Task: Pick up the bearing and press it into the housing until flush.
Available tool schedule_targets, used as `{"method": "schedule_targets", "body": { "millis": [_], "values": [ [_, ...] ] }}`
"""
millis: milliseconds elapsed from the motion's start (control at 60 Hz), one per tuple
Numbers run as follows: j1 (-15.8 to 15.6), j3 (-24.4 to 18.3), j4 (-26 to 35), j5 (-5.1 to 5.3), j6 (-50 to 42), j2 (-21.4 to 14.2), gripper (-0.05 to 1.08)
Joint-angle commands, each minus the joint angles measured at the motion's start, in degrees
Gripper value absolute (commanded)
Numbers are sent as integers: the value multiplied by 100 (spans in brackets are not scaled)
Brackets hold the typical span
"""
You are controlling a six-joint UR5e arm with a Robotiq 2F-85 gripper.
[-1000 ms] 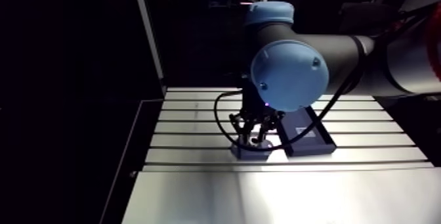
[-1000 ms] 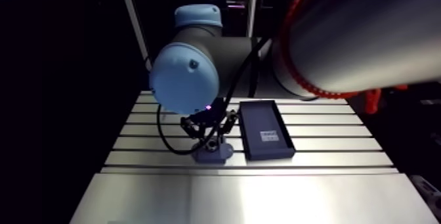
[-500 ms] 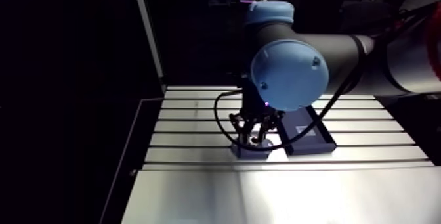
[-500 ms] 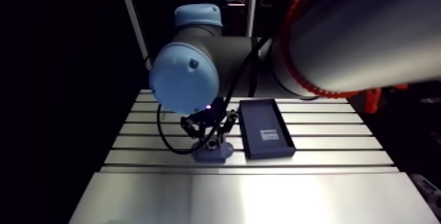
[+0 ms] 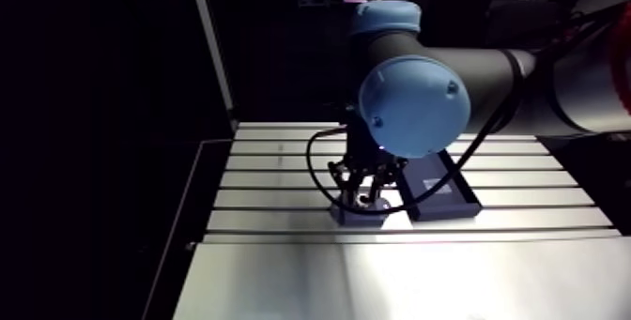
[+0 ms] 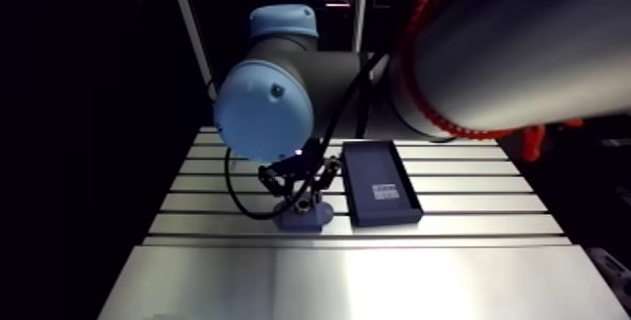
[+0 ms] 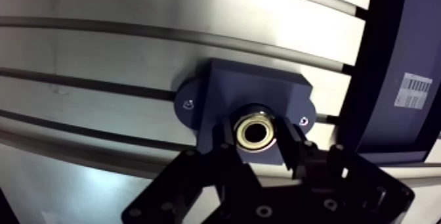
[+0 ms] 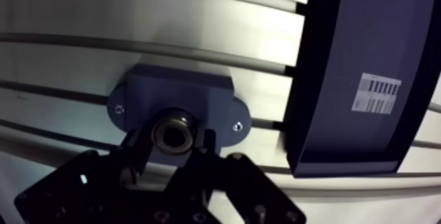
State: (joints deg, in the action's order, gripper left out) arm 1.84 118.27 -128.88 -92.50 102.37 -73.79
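The hand (image 7: 257, 138) was clamped on the bearing (image 7: 254, 117), its two fingers (image 7: 224, 138) pressing the metal ring from either side. The bearing sat at the mouth of the bore in the dark blue housing (image 7: 252, 85), which lay flat on the slotted tabletop (image 7: 98, 62). How deep the bearing sat in the bore was hard to tell from the wrist view, perhaps partly in. Just beside the housing lay a dark tray (image 7: 394, 36) bearing a white label (image 7: 411, 92).
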Motion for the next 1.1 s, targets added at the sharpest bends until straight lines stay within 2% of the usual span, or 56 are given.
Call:
{"method": "schedule_targets", "body": {
  "millis": [17, 1100],
  "values": [
    [1, -1, -132, 0, -1, 10, 64],
    [-17, 17, -125, 0, 7, 1, 64]
  ]
}}
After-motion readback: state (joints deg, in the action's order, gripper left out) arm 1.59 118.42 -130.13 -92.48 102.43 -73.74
